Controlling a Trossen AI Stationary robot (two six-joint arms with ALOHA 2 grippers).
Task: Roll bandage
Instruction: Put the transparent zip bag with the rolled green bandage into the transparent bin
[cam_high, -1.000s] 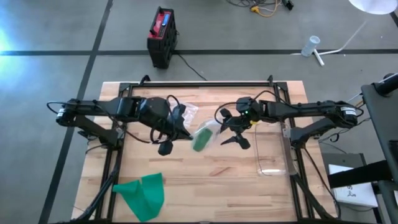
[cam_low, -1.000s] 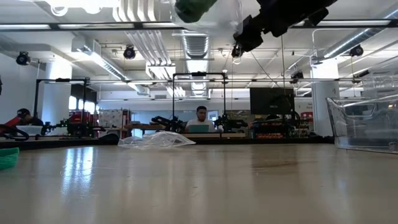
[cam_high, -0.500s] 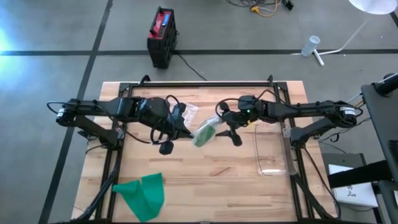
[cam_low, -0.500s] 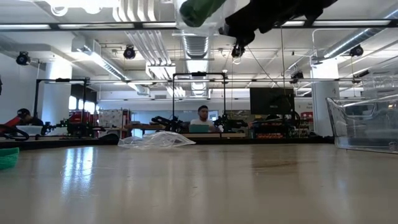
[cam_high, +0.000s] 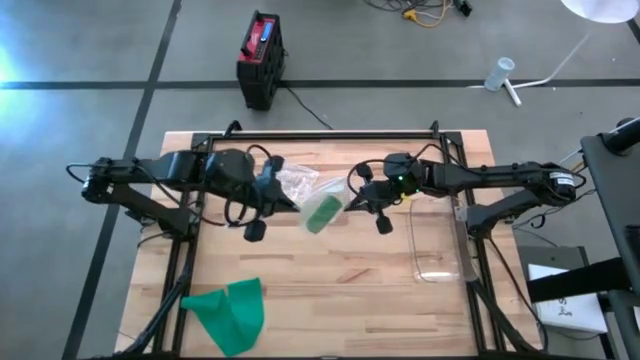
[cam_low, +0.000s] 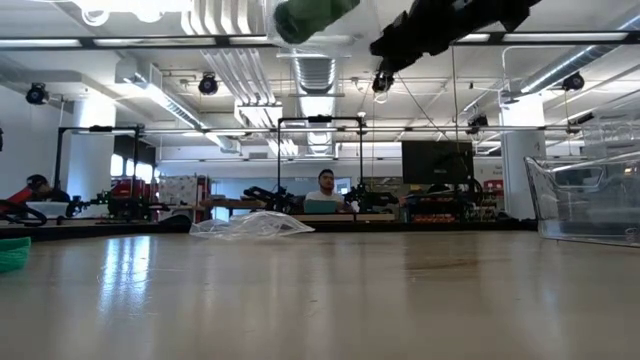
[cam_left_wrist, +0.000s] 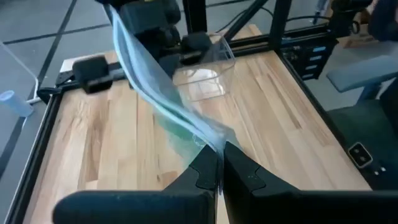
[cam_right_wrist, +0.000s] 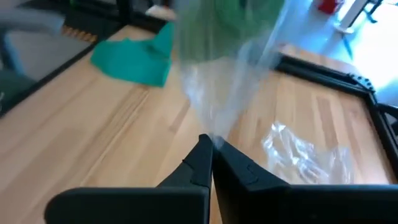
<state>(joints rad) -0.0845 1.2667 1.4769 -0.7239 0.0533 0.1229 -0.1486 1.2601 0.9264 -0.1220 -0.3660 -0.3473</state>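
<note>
Currently held aloft: clear bag (cam_high: 322, 211) containing green bandage roll (cam_low: 312, 16), stretched between left gripper (cam_left_wrist: 217, 163) and right gripper (cam_right_wrist: 208, 148), each pinching an opposite edge, presumably to tear it open above table (cam_high: 340, 290).

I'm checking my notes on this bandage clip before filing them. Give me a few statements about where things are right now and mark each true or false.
1. Both grippers are shut on the clear bag with the green roll, held in the air between them. True: the left gripper and the right gripper each pinch an edge of the bag.
2. The loose green bandage lies at the table's far edge. False: it lies at the near left corner.
3. An empty crumpled plastic wrapper lies on the table. True.
4. The clear container sits on the table's left side. False: it sits on the right side.
</note>
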